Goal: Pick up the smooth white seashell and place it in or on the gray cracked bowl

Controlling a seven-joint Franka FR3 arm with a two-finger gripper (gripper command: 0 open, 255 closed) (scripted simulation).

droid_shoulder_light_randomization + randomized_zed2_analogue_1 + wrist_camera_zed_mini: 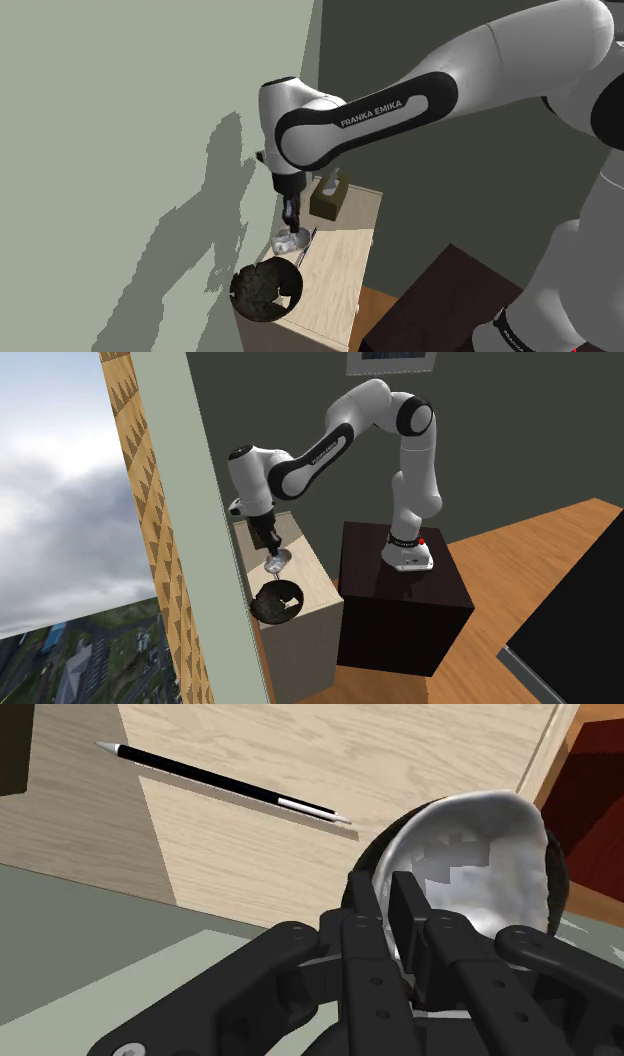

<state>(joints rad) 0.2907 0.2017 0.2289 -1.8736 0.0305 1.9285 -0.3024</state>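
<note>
Nearest to the wrist camera, the black claw (386, 886) is clenched on the seashell (480, 854). Its two fingers (408, 909) stand close together, pinching the shell's rim. The shell is white-grey, smooth and cupped, and its hollow side faces the camera. A dark curved edge of the bowl (559, 872) shows just behind it.

Beyond the shell, a slim black pen (215, 777) with a white band and pale tips lies flat on the pale wood-grain worktop (400, 754), well apart from the claw.

In the shoulder view the claw (289, 218) points down and the seashell (290, 241) hangs from it, off the worktop (340, 275). The shell hangs over the far rim of the dark, rough-looking bowl (265, 290), which sits at the worktop's near end, close to the green-grey wall (120, 150). Whether shell and bowl touch cannot be told. The pen (308, 244) lies just beside the shell, on the shoulder view's right. Farther back on the worktop stands an olive box (328, 196).

From the second exterior view, the seashell (277, 563) hangs above the bowl (277, 602). The white arm (330, 447) arches over from its dark stand (400, 607), which stands on a wooden floor (520, 552).
</note>
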